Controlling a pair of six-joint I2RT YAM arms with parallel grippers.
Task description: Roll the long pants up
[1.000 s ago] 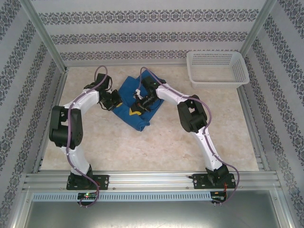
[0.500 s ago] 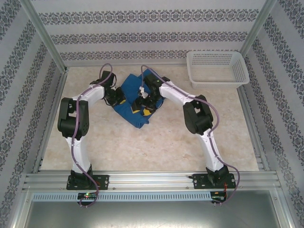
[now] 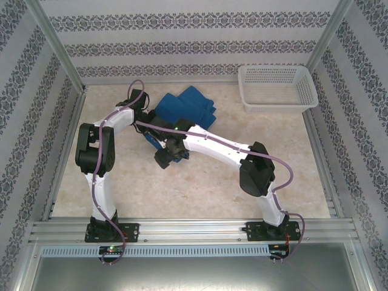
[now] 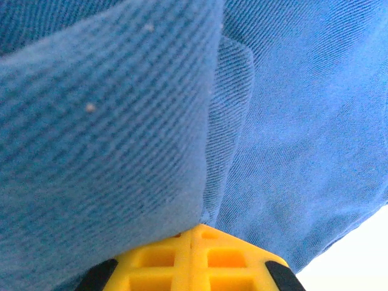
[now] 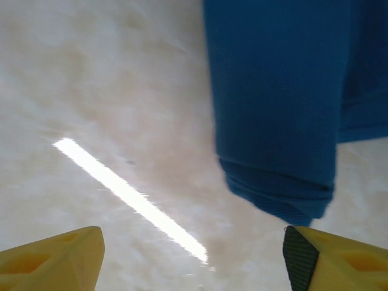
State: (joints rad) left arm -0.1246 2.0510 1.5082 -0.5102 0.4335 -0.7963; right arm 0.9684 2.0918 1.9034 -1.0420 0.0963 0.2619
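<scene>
Right wrist view: right gripper (image 5: 191, 236) spread wide, empty; long pants (image 5: 279, 121) ahead, nearer its right finger. The left gripper (image 4: 191, 242) is closed, pinching a fold. Rolling in hand; next, right gripper should seize the loose end.

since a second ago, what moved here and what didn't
The right pincer rose and turned over the near end of the long pants, and is open. The pants' far part looks no more bunched. The left pincer barely shifted, closed on the cloth. The white basket stayed put.
</scene>
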